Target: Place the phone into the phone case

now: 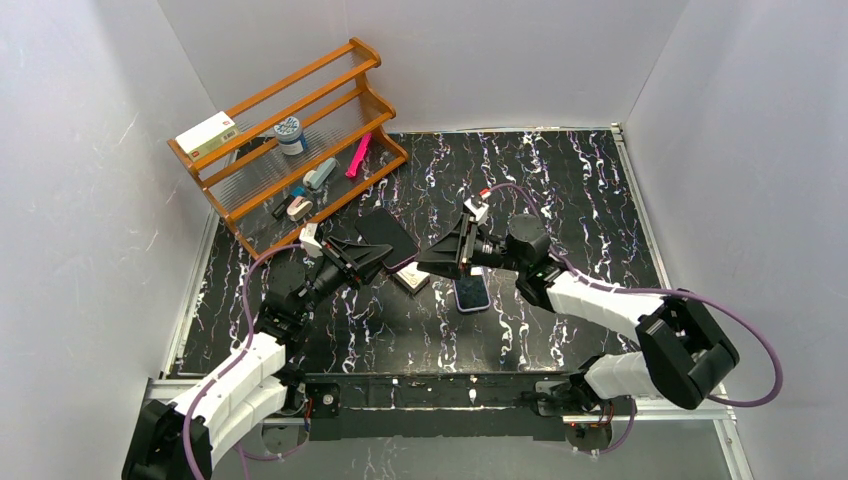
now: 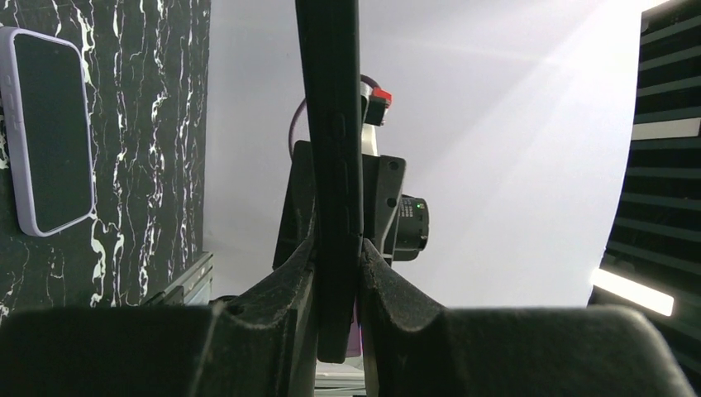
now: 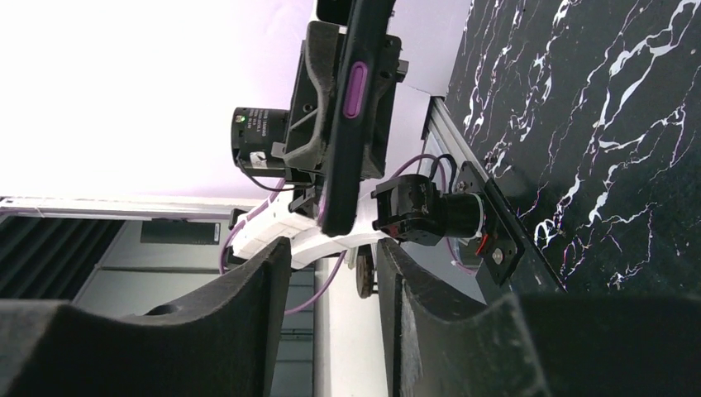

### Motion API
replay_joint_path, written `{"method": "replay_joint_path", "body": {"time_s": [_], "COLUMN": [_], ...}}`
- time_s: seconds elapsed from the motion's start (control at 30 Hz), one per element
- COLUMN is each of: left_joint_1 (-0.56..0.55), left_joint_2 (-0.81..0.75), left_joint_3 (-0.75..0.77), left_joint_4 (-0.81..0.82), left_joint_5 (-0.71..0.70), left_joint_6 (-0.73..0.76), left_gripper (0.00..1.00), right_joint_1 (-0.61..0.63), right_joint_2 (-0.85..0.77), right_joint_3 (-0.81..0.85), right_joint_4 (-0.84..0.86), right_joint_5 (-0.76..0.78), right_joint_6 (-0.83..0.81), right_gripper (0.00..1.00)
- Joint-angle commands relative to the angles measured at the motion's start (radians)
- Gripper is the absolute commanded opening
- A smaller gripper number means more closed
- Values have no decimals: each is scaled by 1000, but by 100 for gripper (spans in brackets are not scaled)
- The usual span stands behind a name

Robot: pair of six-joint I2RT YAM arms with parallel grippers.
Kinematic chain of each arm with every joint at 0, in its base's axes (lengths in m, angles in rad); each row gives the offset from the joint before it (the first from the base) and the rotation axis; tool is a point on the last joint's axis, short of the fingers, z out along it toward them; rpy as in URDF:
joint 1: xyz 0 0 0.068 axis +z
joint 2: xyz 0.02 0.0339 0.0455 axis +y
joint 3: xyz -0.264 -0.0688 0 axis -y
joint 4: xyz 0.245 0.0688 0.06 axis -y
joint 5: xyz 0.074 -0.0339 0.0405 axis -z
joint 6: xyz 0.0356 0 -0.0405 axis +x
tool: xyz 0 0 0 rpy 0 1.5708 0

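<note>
On the far-left wooden rack (image 1: 262,104), one white box (image 1: 207,133), one jar (image 1: 291,134) and one pink item (image 1: 358,155) are sitting. The left gripper (image 1: 368,258) is clamping the single raised phone case (image 1: 388,236). The right gripper (image 1: 432,260) is gaping empty beside it, and one phone (image 1: 472,292) is lying on the table (image 1: 580,200) below.

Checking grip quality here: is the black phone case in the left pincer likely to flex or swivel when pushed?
The phone case stands straight out of the left pincer though clamped at one end only, so probably fairly stiff. That narrow end grip may let it swivel under a push. Thin as it is, it looks light.
</note>
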Motion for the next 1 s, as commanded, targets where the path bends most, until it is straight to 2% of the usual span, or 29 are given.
{"method": "replay_joint_path", "body": {"time_s": [0.0,0.13,0.57,0.77,0.87,0.97], "left_joint_1": [4,4,4,3,3,3], "left_joint_2": [-38,-43,-45,-51,-54,-48], "left_joint_3": [2,-2,-12,-14,-6,6], "left_joint_4": [91,95,101,109,118,129], "left_joint_5": [-27,-31,-21,-23,-27,-27], "left_joint_6": [-25,-37,-54,-57,-62,-67], "left_gripper": [0,0,0,0,0,0], "right_joint_1": [31,45,56,58,60,67], "right_joint_2": [29,57,83,67,65,70], "right_joint_3": [-10,-9,-24,-6,23,20], "right_joint_4": [110,147,181,73,-55,-102], "right_joint_5": [54,72,141,182,187,202], "right_joint_6": [36,54,90,63,14,-2], "right_gripper": [48,42,31,22,14,6]}}
